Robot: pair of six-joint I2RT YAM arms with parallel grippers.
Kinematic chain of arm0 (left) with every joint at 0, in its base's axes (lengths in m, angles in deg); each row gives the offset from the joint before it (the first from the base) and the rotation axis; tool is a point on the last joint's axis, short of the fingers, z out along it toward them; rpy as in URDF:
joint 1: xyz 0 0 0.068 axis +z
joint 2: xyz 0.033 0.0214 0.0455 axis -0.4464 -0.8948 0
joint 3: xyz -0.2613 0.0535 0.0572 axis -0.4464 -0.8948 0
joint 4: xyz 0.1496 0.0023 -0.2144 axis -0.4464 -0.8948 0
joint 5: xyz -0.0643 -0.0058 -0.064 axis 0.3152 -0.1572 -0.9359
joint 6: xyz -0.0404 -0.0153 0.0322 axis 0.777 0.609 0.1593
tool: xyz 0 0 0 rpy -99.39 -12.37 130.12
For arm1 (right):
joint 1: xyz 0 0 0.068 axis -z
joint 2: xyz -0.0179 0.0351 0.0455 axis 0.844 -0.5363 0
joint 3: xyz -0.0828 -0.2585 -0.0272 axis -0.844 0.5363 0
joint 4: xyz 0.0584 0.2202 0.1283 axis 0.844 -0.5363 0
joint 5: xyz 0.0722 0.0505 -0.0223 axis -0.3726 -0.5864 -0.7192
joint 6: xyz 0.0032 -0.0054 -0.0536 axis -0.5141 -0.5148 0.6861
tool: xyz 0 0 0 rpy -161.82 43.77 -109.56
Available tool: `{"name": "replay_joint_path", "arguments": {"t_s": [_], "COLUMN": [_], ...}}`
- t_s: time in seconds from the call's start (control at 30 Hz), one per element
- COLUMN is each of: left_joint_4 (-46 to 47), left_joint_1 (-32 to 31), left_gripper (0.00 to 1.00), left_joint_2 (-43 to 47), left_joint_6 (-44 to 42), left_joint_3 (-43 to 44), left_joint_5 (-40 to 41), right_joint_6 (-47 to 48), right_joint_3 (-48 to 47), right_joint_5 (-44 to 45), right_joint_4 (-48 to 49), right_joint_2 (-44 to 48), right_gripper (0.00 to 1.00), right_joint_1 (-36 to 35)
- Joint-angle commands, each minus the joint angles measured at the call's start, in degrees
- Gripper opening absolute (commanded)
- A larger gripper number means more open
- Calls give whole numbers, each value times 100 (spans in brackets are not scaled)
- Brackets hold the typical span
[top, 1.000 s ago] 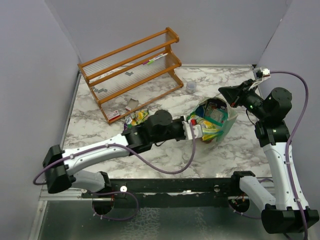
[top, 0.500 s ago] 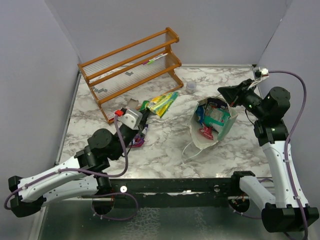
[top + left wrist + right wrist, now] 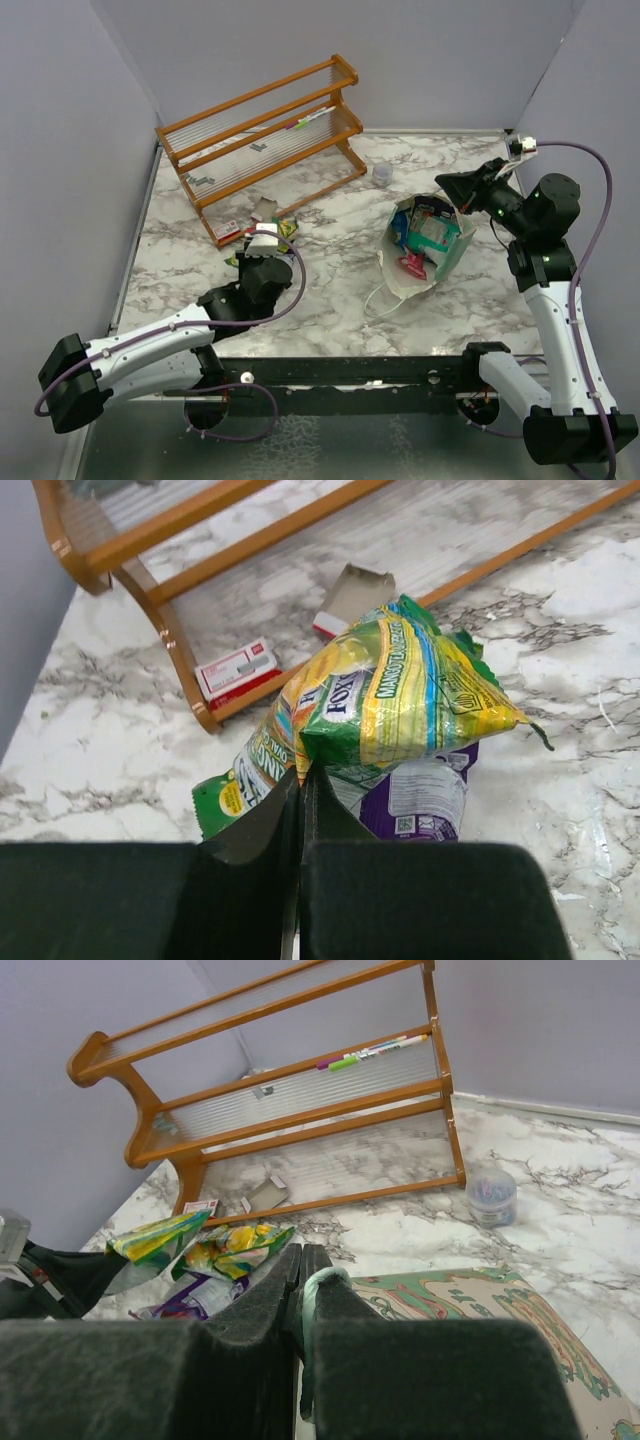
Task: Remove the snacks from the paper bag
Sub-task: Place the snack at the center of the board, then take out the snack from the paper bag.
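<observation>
Pinching a corner of a green-yellow packet (image 3: 400,695), the left gripper (image 3: 302,775) sits at the left, near the wooden rack (image 3: 262,135), over a purple packet (image 3: 425,800). The right gripper (image 3: 301,1265) is clamped on a handle of the paper bag (image 3: 455,248), right of centre. A teal packet (image 3: 432,232) and a pink-red packet (image 3: 412,265) lie inside.

A robot lab cell: plain grey walls (image 3: 450,60) box in a marble-print table (image 3: 330,215) (arms (image 3: 560,320) bolted to its edge).
</observation>
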Motion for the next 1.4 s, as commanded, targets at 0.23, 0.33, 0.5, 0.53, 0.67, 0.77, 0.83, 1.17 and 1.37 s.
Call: {"name": "replay_joint_path", "arguments": {"t_s": [0.23,0.33,0.5,0.53,0.67,0.77,0.83,1.17,1.37], "left_joint_4": [136,-199,462,764,2403,2887,2822,3150,776], "left_joint_1": [432,435,435,432,434,435,435,-831,-1217], "left_gripper": [36,64,77,78,80,80,80,68,39], "left_joint_2": [-846,-739,52,252,893,681,267,-1495,-2993], "left_joint_6": [2302,2443,1614,1398,444,311,300,818,2936], "left_joint_3": [-341,-55,273,263,14,250,630,1825,3595], "left_joint_5": [-359,-402,-1283,-1589,-3213,-4222,-4912,-4805,-3387], "right_joint_6": [11,21,-23,-23,-10,-8,-13,-15,-37], "right_joint_3": [85,129,223,223,202,181,163,80,39], "right_joint_5": [-186,-339,-498,-503,-513,-506,-506,-488,-491], "right_joint_4": [253,322,517,527,495,479,475,402,383], "right_joint_2": [94,112,89,92,96,100,97,86,77], "right_gripper": [2,2,2,2,2,2,2,2,2], "right_joint_1": [-30,-34,-39,-39,-47,-48,-48,-48,-48]}}
